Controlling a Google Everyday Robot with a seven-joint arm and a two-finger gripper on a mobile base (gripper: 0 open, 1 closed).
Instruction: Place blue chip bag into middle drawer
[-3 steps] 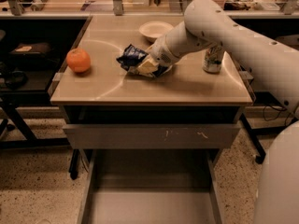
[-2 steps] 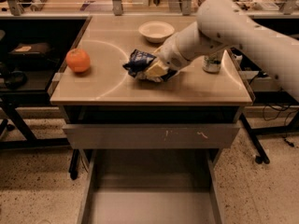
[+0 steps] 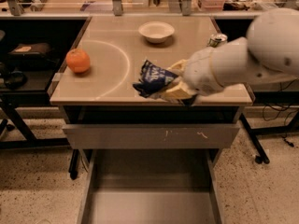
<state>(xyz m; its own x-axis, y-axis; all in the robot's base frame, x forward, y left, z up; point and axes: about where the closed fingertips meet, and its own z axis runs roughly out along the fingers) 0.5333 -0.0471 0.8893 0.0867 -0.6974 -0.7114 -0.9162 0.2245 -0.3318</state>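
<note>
Centre right: end effector [image 3: 174,80], pale yellowish fingers [image 3: 177,91] clamped on the blue chip bag [image 3: 153,77], one above and one below its right end. Bag crumpled, white lettering upward, pointing left from the grip, over the near edge of the surface [image 3: 107,80], right of centre; contact with the surface not discernible. Behind the grip: thick white arm [image 3: 252,59], entering from the right edge and covering part of the right side of the surface.

Left side of the surface: orange [image 3: 78,60], well apart from the bag, just left of a thin white arc [image 3: 125,62] marked on the top. Far centre: shallow pale bowl [image 3: 156,31], upright. Far right: metal can [image 3: 217,39], only its top visible above the arm.

Below the surface: grey drawer front [image 3: 149,135], shut, with white scratch marks right of centre. Lower still and nearest: middle drawer [image 3: 149,206], pulled out toward the viewer, with flat grey bottom and thin side walls at left and right. Bag well above the drawer, just beyond its far end. Either side of the drawer: speckled floor [image 3: 37,185].
</note>
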